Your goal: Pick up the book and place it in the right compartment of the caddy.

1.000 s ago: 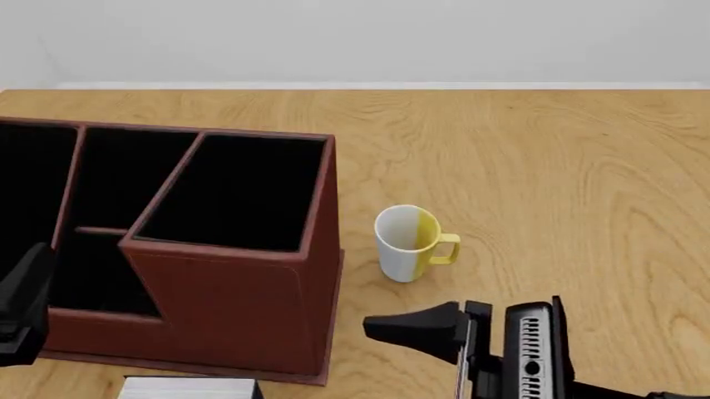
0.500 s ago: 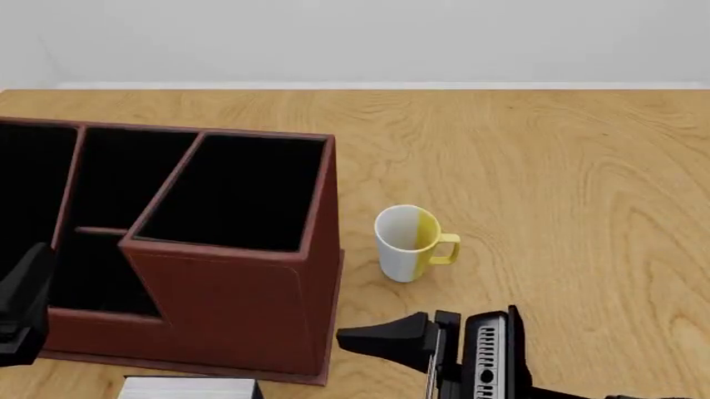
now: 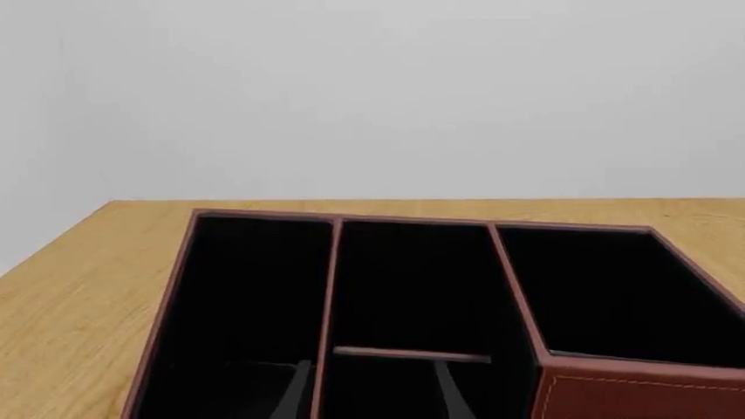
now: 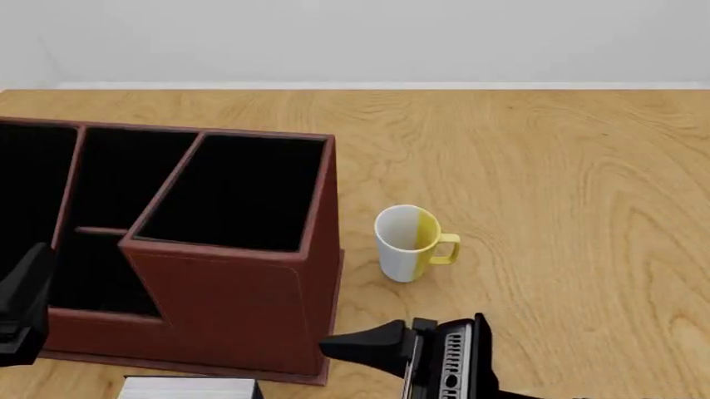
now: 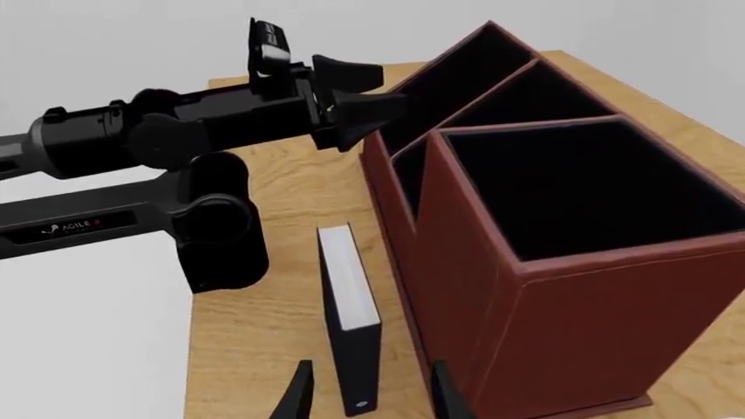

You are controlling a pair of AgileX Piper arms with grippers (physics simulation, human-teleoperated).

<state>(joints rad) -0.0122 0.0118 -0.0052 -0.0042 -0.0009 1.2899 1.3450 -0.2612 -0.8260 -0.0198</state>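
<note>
The book (image 5: 347, 307) lies on the table along the caddy's (image 4: 233, 312) near wall, white page edges up and dark cover to the side; only its end (image 4: 189, 387) shows in the front view. My right gripper (image 5: 366, 397) is open, its fingertips (image 5: 295, 397) standing either side of the book's near end without touching it. In the front view the right gripper (image 4: 346, 344) points left at the caddy's front right corner. The right compartment (image 4: 239, 191) is a tall black well. My left gripper (image 3: 370, 397) hovers open over the caddy's lower sections.
A white-and-yellow mug (image 4: 410, 241) stands upright on the wooden table (image 4: 554, 183), right of the caddy. The left arm (image 5: 152, 131) stretches over the table beside the caddy's low end. The caddy's narrower, lower sections (image 3: 407, 288) lie left of the tall well.
My right gripper has slid left and slightly down in the front view, from near the mug toward the caddy's front corner and the book. The left gripper, book and mug have not moved.
</note>
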